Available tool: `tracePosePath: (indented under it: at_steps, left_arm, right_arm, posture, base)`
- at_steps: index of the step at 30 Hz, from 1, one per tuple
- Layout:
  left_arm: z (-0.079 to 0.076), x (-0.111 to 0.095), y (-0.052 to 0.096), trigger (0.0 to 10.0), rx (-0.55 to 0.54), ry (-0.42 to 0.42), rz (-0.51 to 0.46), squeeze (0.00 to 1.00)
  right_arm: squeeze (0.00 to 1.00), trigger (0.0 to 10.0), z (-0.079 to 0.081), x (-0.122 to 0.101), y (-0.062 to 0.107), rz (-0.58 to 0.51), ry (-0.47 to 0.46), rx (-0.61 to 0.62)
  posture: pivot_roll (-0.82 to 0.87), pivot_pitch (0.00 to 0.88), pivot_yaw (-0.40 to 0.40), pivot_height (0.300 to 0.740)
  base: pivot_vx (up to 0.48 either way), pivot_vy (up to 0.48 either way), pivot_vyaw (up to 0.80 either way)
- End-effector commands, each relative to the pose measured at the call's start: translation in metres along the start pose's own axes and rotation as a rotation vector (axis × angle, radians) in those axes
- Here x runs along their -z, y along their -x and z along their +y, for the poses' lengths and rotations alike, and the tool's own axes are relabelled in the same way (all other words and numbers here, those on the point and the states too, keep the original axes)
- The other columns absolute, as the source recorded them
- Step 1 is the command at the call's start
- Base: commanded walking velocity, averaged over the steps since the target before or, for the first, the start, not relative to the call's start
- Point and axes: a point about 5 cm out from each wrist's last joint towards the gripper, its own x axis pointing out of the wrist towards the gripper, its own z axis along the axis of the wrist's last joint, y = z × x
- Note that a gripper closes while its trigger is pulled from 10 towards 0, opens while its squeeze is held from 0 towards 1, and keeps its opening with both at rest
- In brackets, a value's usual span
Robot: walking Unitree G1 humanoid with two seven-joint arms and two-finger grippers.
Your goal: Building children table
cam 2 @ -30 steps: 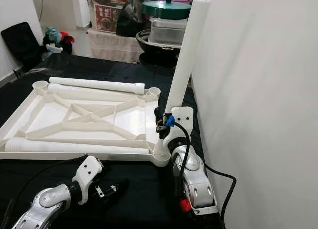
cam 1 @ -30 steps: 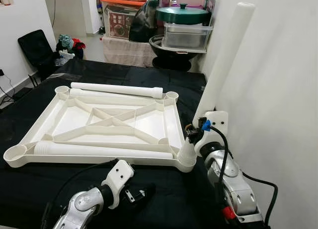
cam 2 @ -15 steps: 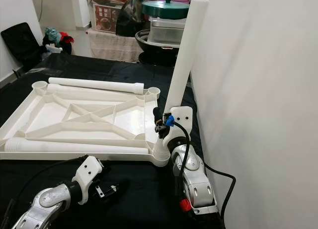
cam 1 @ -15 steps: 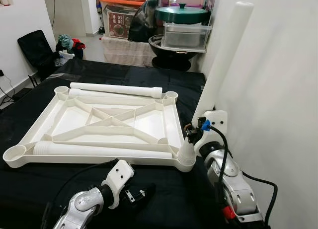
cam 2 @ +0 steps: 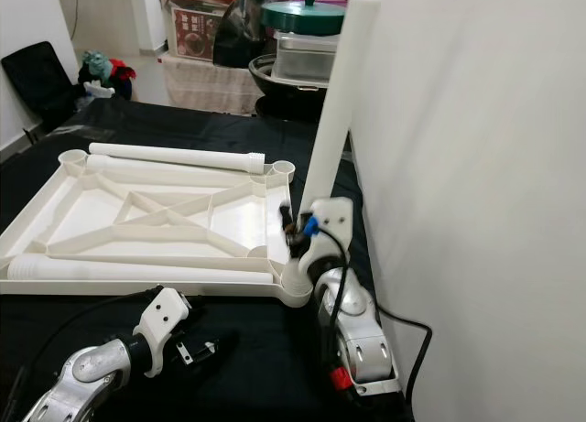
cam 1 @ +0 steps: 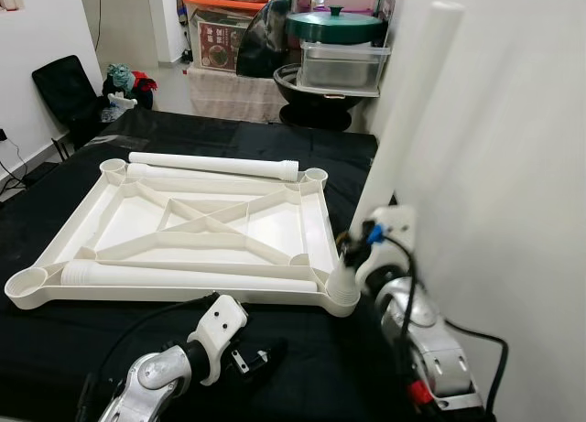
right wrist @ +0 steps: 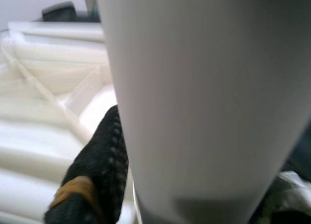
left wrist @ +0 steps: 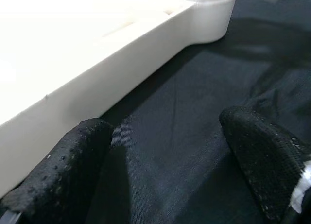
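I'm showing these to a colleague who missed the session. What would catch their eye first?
A tall white leg stands tilted in the near right corner socket of the upside-down tabletop, with the right gripper open around it low down. Three more legs lie flat on the tabletop. The left gripper rests open on the black cloth.

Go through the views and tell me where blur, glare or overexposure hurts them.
Left eye view: right gripper smeared by motion.
Left wrist view: tabletop blown out white; fingers soft.
Right wrist view: table leg close, unfocused.
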Motion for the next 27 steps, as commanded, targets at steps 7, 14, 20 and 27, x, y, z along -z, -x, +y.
tracePosePath:
  at_steps: [7, 14, 20, 27]
  left_arm:
    - [-0.003, 0.003, -0.001, 10.0, 0.019, -0.003, 0.011, 0.00]
    - [-0.003, 0.003, -0.002, 10.0, 0.024, -0.004, 0.011, 0.00]
    - [-0.002, 0.003, -0.002, 10.0, 0.025, -0.006, 0.011, 0.00]
    - [-0.002, 0.003, -0.002, 10.0, 0.028, -0.008, 0.012, 0.00]
  right_arm:
    - [0.60, 10.0, -0.001, -0.008, 0.000, -0.030, 0.011, 0.000]
    - [0.47, 10.0, -0.003, -0.012, 0.002, -0.063, 0.000, -0.004]
    - [0.00, 10.0, -0.004, -0.012, 0.002, -0.066, -0.021, 0.002]
    - [0.00, 10.0, -0.009, -0.022, 0.001, -0.102, -0.041, 0.014]
  posture:
    - [0.03, 0.000, -0.085, 0.740]
    - [0.03, 0.000, -0.082, 0.740]
    - [0.03, 0.000, -0.079, 0.740]
    - [0.03, 0.000, -0.076, 0.740]
  base:
    - [0.000, 0.000, 0.00]
    - [0.000, 0.000, 0.00]
    - [0.000, 0.000, 0.00]
    - [0.000, 0.000, 0.00]
